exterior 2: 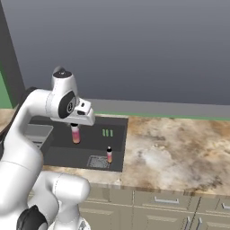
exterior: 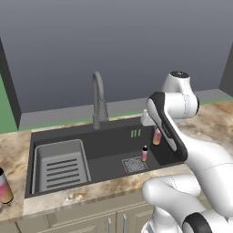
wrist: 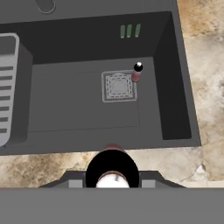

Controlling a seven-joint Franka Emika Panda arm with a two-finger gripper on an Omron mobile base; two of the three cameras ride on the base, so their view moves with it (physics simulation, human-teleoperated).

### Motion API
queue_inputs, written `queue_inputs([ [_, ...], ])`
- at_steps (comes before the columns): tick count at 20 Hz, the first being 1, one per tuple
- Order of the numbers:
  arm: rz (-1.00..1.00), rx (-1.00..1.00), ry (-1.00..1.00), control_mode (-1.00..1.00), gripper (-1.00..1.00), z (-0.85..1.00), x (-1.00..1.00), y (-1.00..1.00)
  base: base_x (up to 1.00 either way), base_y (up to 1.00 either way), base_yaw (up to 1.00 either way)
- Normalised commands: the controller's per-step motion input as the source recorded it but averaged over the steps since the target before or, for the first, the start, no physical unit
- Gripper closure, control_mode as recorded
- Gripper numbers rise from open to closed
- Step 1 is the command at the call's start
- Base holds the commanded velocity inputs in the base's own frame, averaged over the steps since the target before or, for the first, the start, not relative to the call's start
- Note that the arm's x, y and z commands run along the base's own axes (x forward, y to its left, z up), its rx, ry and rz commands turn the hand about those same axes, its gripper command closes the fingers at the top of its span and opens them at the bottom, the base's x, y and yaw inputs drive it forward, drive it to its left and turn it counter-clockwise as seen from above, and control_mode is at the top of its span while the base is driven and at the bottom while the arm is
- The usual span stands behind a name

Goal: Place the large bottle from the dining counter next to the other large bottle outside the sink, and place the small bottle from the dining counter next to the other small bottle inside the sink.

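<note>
A: Where do we stand with the hand (exterior 2: 75,126)?

B: We have it clenched on the small bottle (exterior 2: 75,133), gripping it near the top. The bottle hangs upright from our fingers above the sink (exterior 2: 117,155), over the right part of the basin. In the left base view we see the same bottle (exterior: 157,136) just beside the dark link of our arm, held clear of the basin floor.

A: And in the hand view?

B: There we look straight down on the bottle's cap (wrist: 112,171), a dark ring with a pale centre, sitting between our fingertips.

A: What else is in the basin?

B: The other small bottle (exterior: 144,154) stands upright on the sink floor, just beside the square drain grate (exterior: 134,164), at its right corner. From the hand view we see that bottle (wrist: 137,72) touching the grate's upper right edge. The ribbed tray insert (exterior: 60,166) fills the left end of the basin, and the faucet (exterior: 98,101) rises behind it.

A: Any large bottle?

B: One tall bottle (exterior: 4,185) with a pink-to-yellow body stands on the counter (exterior: 13,150) left of the sink, at the picture's edge.
</note>
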Motion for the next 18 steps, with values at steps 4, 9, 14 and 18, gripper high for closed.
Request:
queue_inputs([
  [4,0.00,0.00,0.00,1.00,1.00,0.00,0.00,0.00,0.00,0.00,0.00],
  [9,0.00,0.00,0.00,1.00,1.00,0.00,0.00,0.00,0.00,0.00,0.00],
  [14,0.00,0.00,0.00,1.00,1.00,0.00,0.00,0.00,0.00,0.00,0.00],
  [18,0.00,0.00,0.00,-1.00,1.00,-0.04,0.00,0.00,0.00,0.00,0.00],
])
